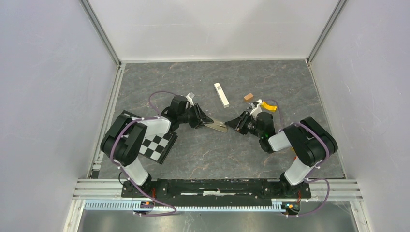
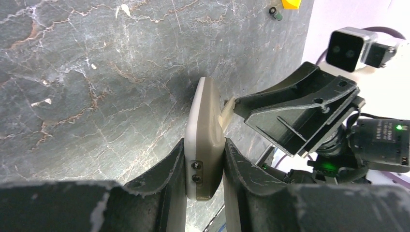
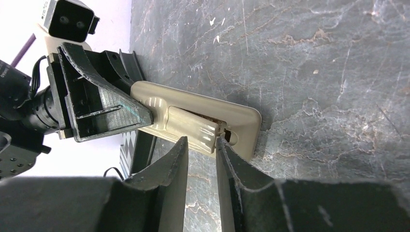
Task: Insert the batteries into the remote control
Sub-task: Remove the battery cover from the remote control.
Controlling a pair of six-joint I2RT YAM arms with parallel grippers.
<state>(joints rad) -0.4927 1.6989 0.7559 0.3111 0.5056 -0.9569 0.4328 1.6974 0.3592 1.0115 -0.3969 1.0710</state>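
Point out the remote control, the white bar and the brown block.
remote control (image 3: 244,123), right wrist view, grey-beige back.
white bar (image 1: 221,94), top view, its middle.
brown block (image 1: 248,96), top view, its top.

Remote control: button face is not shown in any view, near end is covered by left gripper jaws. Yellow piece beyond it is cropped at frame top.

The remote control between the left fingers looks like smooth grey-beige plastic with a soft sheen, and its battery cover at the right fingers is a shade glossier. The fingers themselves are matt black plastic, finely ribbed and scuffed pale along the edges. Beneath them the table looks like dull, veined grey stone.
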